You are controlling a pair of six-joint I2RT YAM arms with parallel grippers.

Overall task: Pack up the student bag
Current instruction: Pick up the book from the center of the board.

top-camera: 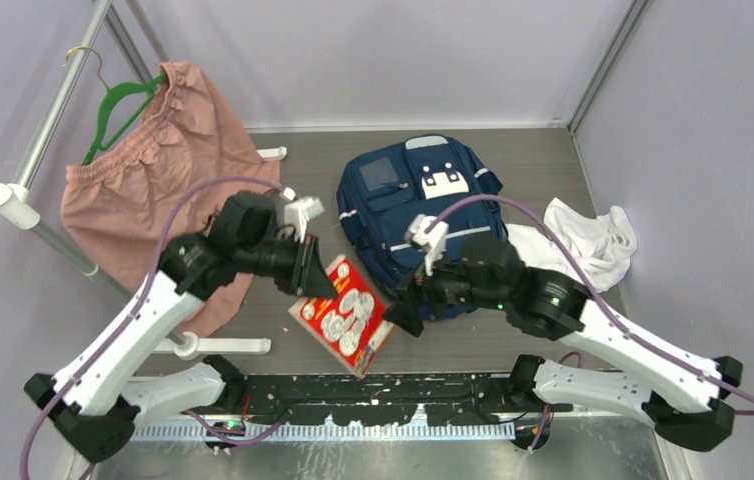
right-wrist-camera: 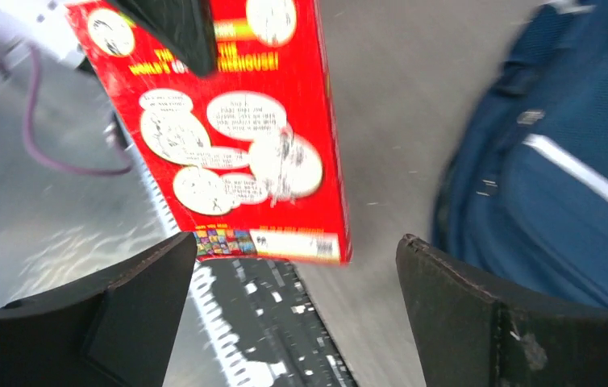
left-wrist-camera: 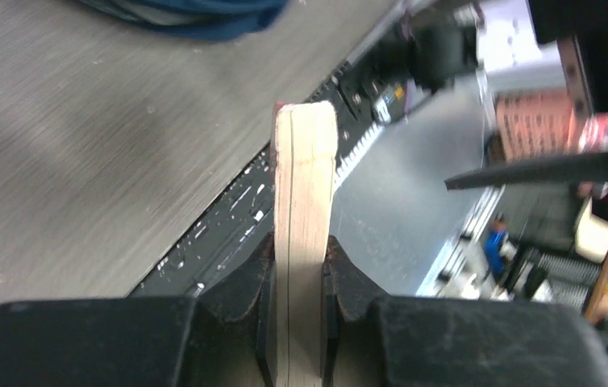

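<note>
Near edge: black mounting rail [top-camera: 373, 385], ridged, along the front of the surface [top-camera: 303, 170]; grey wood-grain laminate, matte.

Just beyond: red book [top-camera: 343, 315] [left-wrist-camera: 305, 201] [right-wrist-camera: 236, 137], thin, glossy, rectangular, white cartoon bubbles on the cover; tilted, near corner over the front edge above the rail.

Left pincer [top-camera: 315, 272] [left-wrist-camera: 301, 266]: closed firmly on the book's far-left edge, black pads flat against both covers, cream page block upright between them.

Right pincer [top-camera: 408, 312] [right-wrist-camera: 293, 242]: spread wide, nothing held; just beside the book's right-hand corner, apart from it, close against the bag's front edge.

Mid-surface, right of centre: student bag [top-camera: 418, 215] [right-wrist-camera: 559, 161] [left-wrist-camera: 196, 16], navy woven fabric, padded, rounded outline, white reflective stripes, white patch on the front pocket; lying flat, pocket side up. Bare laminate to its left and a narrow strip behind it up to the back wall.

Right of the bag, just beside it: white cloth [top-camera: 583, 235], soft, crumpled.

Far left: pink shorts [top-camera: 153, 190], gathered waistband, on a green hanger [top-camera: 118, 110], spread over the foot of a white tubular rack [top-camera: 53, 110].

Pale lilac walls on three sides.
</note>
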